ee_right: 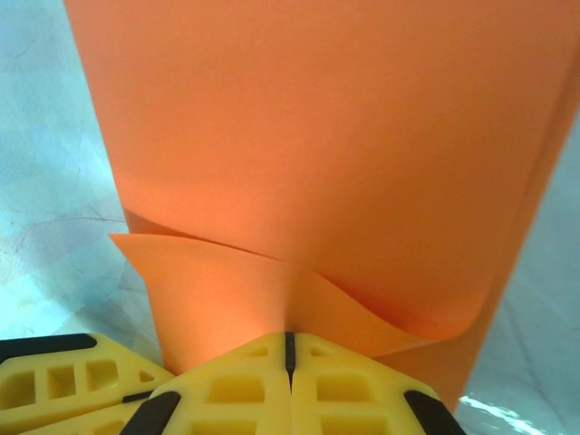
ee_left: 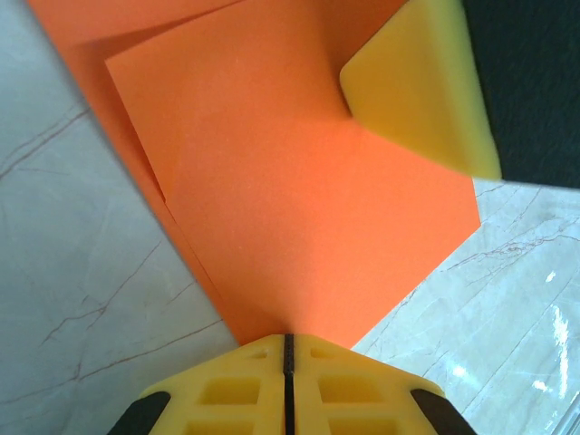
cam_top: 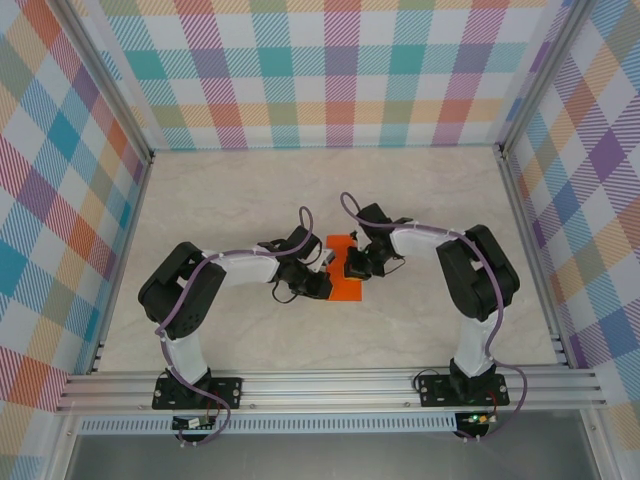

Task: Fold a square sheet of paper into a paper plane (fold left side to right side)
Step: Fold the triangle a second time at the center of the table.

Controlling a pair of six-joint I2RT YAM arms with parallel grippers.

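Note:
The square sheet of paper (cam_top: 346, 288) is bright orange and lies mid-table between both grippers, with one layer folded over another (ee_left: 299, 208). It has no dart shape. My left gripper (cam_top: 322, 283) is shut, and its yellow fingertips meet at the sheet's near corner (ee_left: 288, 337); whether they pinch it I cannot tell. My right gripper (cam_top: 352, 262) is shut on the upper layer's edge (ee_right: 288, 333), which rises in a wave above the lower layer (ee_right: 317, 136). In the left wrist view the right gripper's yellow pad (ee_left: 421, 86) rests on the far side of the sheet.
A pale marble tabletop (cam_top: 250, 190) surrounds the paper. Checked walls (cam_top: 340, 70) close off the back and both sides, and an aluminium rail (cam_top: 330, 385) runs along the near edge. The left gripper's finger (ee_right: 63, 381) sits close beside the right gripper.

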